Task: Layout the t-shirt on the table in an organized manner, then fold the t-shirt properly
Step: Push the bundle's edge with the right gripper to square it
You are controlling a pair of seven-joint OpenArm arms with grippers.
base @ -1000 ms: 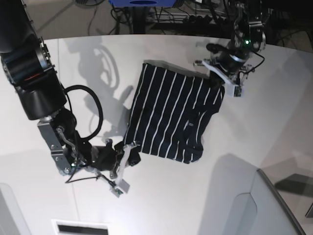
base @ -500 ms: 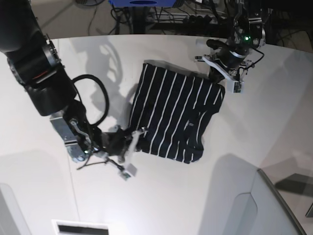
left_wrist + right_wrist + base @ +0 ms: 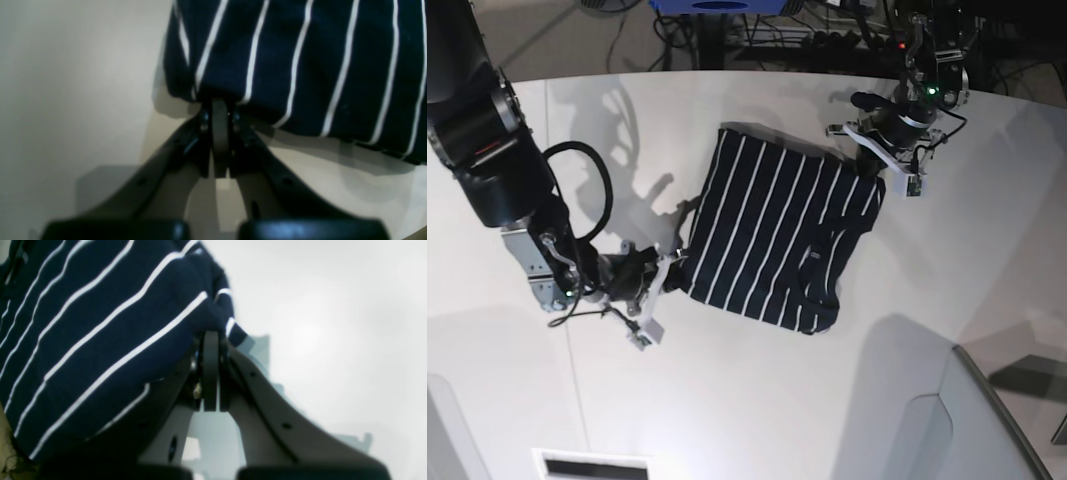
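Folded dark navy white-striped fabric t-shirt (image 3: 777, 238) stretched on matte white table (image 3: 927, 300) between left gripper (image 3: 218, 103) and right gripper (image 3: 210, 336), each clamped on an opposite corner.

Bright overhead light throws hard arm shadows across the tabletop (image 3: 757, 400); both wrist views are soft, blurred nearest the lens.

navy white-striped t-shirt (image 3: 772, 235), white table (image 3: 727, 400)

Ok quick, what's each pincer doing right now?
Left pincer: closed on an edge of the shirt.
Right pincer: closed on another shirt edge.
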